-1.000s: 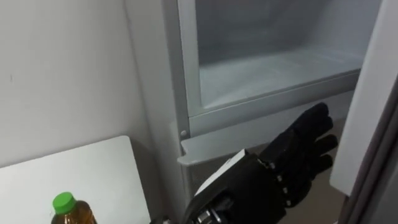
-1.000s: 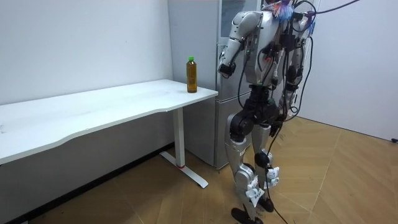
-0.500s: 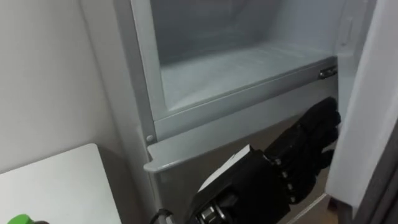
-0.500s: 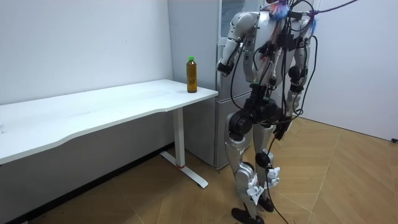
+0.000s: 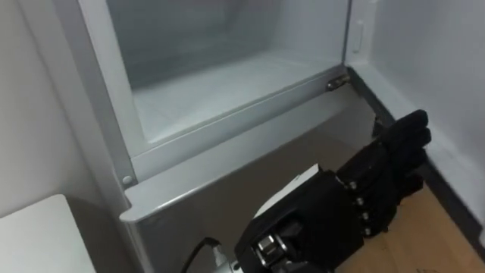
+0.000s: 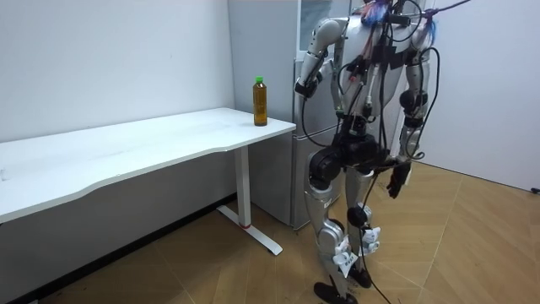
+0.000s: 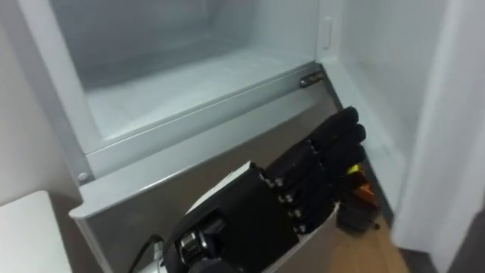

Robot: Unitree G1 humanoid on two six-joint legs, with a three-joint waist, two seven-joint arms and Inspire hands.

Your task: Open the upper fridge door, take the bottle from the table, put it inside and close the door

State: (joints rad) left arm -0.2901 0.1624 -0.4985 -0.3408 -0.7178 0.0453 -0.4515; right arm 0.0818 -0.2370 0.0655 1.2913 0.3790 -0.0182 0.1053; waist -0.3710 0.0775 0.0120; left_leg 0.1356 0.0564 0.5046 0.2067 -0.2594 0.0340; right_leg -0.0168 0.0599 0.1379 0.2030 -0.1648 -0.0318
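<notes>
The bottle (image 6: 260,101), amber with a green cap, stands upright on the corner of the white table (image 6: 152,139) nearest the fridge, a reach away on my left. I stand facing the fridge, whose upper compartment (image 5: 227,83) is open and bare inside. My left hand (image 5: 379,182) is raised in front of the lower fridge door (image 5: 204,201), just under the compartment's sill, with fingers straight and nothing in it. My right hand (image 6: 396,180) hangs low beside my hip.
The upper fridge's door (image 7: 447,114) stands swung open at my right. A corner of the white table (image 5: 34,239) shows at my lower left against the white wall. Wooden floor lies behind me.
My view has swung right across the fridge, so the bottle has left it. My right arm still hangs at my side. The left hand keeps its pose in front of the lower door.
</notes>
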